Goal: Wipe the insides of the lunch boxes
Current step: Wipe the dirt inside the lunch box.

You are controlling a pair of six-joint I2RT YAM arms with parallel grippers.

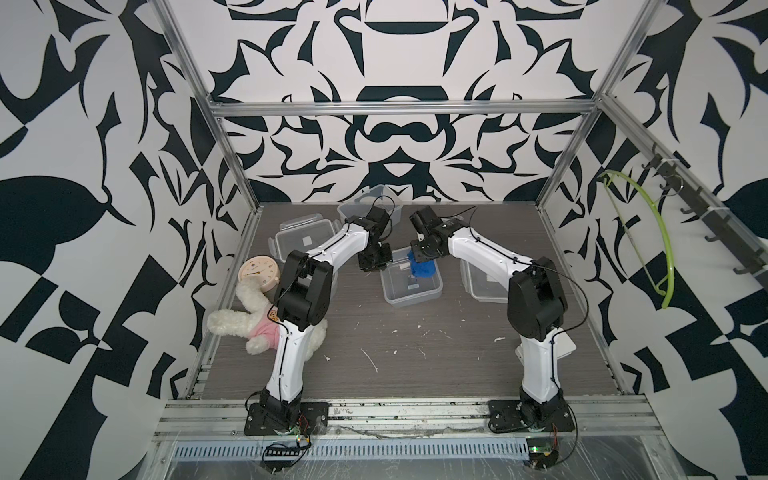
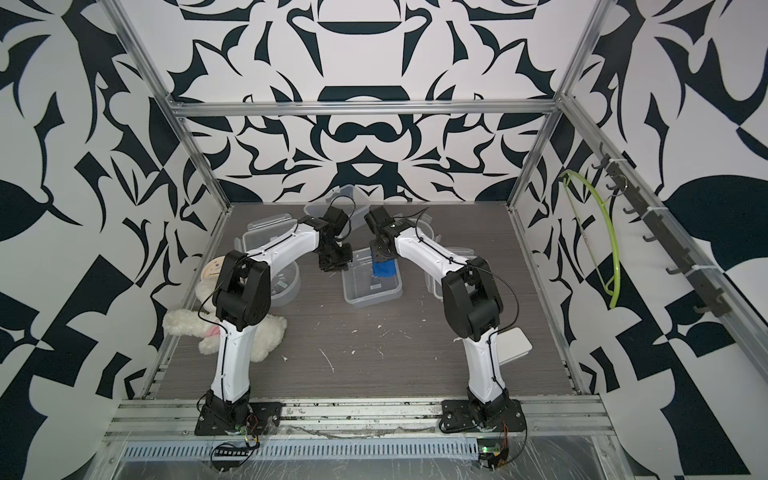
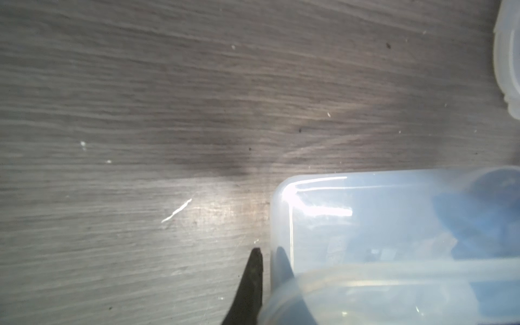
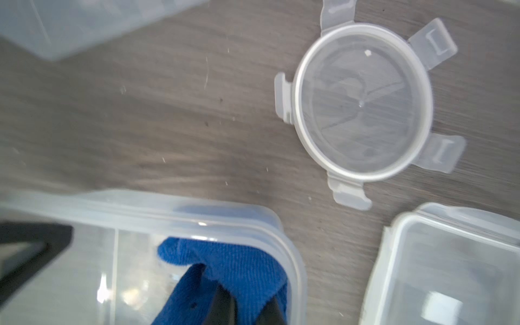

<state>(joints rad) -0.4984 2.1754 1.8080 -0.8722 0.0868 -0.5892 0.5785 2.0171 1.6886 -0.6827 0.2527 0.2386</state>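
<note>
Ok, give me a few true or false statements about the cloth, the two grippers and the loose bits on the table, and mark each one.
1. The blue cloth is inside the clear rectangular plastic container in the middle. True.
2. The left gripper hangs open, touching nothing. False: it is shut on that container's wall, one finger outside, one inside.
3. The right gripper is shut on the blue cloth. True.
4. The round translucent lid is clipped onto a container. False: it lies alone on the grey table, clips splayed.
5. The white plush toy sits inside a container. False: it lies on the table by the round beige clock.
</note>
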